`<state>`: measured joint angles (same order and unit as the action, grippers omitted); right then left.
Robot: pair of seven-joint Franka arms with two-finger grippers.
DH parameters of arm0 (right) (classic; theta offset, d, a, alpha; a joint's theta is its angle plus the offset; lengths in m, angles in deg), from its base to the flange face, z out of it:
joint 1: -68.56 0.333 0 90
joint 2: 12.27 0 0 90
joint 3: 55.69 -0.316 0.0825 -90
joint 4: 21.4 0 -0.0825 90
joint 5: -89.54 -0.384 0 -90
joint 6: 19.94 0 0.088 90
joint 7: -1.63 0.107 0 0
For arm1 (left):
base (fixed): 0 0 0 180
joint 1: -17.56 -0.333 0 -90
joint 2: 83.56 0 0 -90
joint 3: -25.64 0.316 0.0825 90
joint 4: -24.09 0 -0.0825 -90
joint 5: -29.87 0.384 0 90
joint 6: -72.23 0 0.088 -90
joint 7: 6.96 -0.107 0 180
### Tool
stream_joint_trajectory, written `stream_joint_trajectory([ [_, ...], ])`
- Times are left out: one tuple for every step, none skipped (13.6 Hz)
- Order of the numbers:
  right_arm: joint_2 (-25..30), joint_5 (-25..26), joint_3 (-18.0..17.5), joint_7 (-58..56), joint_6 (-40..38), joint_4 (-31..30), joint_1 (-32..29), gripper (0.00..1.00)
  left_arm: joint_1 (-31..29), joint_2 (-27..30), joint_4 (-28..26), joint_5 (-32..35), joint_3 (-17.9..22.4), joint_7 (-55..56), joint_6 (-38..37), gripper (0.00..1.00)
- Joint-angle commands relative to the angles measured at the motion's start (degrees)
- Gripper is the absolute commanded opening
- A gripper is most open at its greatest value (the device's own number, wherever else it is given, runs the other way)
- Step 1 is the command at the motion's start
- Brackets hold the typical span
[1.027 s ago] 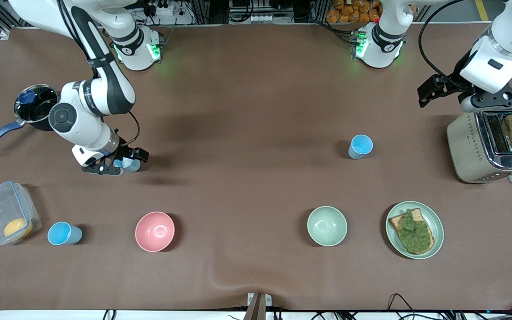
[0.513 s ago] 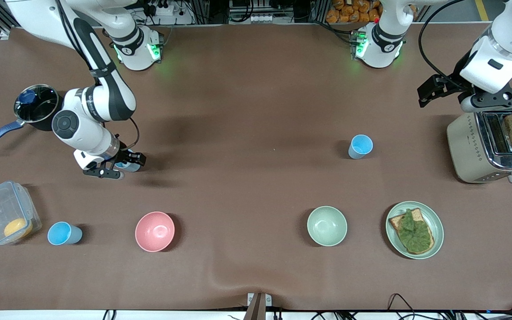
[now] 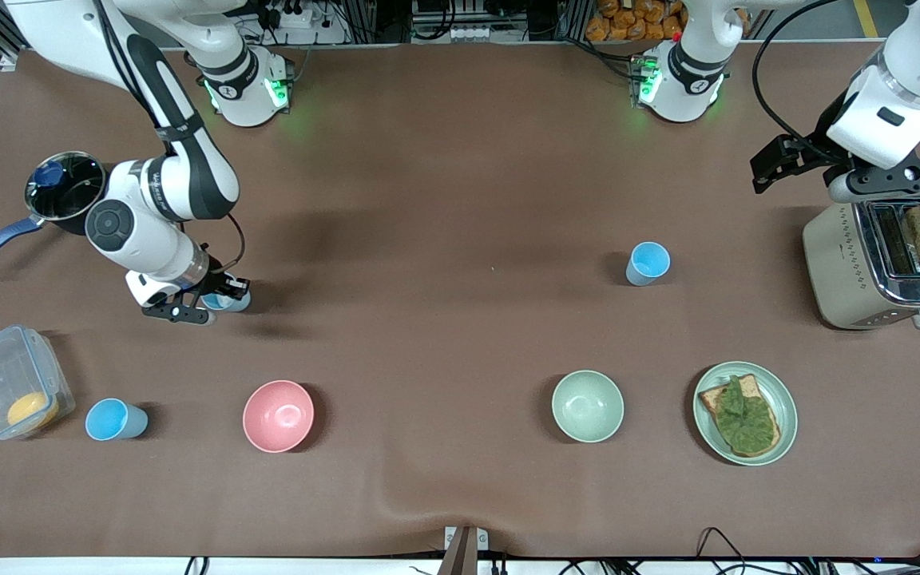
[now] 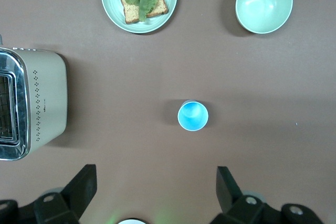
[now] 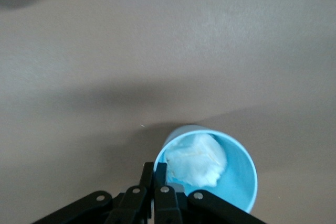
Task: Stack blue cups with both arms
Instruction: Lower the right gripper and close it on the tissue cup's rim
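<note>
Blue cup [image 3: 230, 301] pinched at its rim by right gripper [image 3: 216, 297], fingers pressed together on the wall, at nine o'clock on table [image 3: 460, 160]; second cup [image 3: 648, 263] at three o'clock; third [image 3: 114, 419] at eight; left gripper [image 3: 779, 160] spread wide, waiting above toaster [image 3: 867, 263].

Three blue cups: one [image 3: 224, 301] at the right claw [image 3: 216, 297], one [image 3: 114, 420] beside the clear container [image 3: 11, 392], one [image 3: 648, 263] alone mid-bench. Two bowls: pink bowl [image 3: 278, 415], pale green bowl [image 3: 587, 406]. One plate [image 3: 779, 399] of topped toast. One toaster [image 3: 875, 262]. One saucepan [image 3: 59, 197]. Two arms.
</note>
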<state>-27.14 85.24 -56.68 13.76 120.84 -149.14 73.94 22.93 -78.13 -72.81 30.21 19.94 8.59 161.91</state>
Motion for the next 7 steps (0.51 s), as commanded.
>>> stream_joint_trajectory([
  [1.69,0.17,-0.68,0.61,-4.53,2.66,0.86,0.0,-0.36,-0.06,0.49,-0.43,-0.37,0.71,-0.74,1.0],
  [2.04,0.17,-0.68,0.87,-7.34,4.77,1.3,0.0,-0.19,-0.06,0.49,-0.43,-0.37,0.71,-0.74,1.0],
  [2.05,0.17,-0.77,0.87,-10.59,7.4,1.48,0.0,-0.28,-0.06,0.49,-0.43,-0.37,0.71,-0.74,1.0],
  [1.96,0.09,-0.77,0.96,-13.67,10.21,2.0,0.0,-0.36,-0.06,0.49,-0.52,-0.37,0.71,-0.74,1.0],
  [2.04,0.09,-0.85,1.31,-16.92,12.67,2.53,0.0,-0.36,-0.15,0.49,-0.43,-0.37,0.71,-0.65,1.0],
  [2.39,-0.17,-1.03,2.71,-20.43,14.79,3.06,0.0,-0.54,-0.15,0.4,-0.43,-0.28,0.71,-0.65,1.0],
  [2.92,-0.18,-1.03,4.98,-22.29,16.72,4.97,0.0,-0.54,-0.15,0.23,-0.52,-0.19,0.71,-0.73,1.0],
])
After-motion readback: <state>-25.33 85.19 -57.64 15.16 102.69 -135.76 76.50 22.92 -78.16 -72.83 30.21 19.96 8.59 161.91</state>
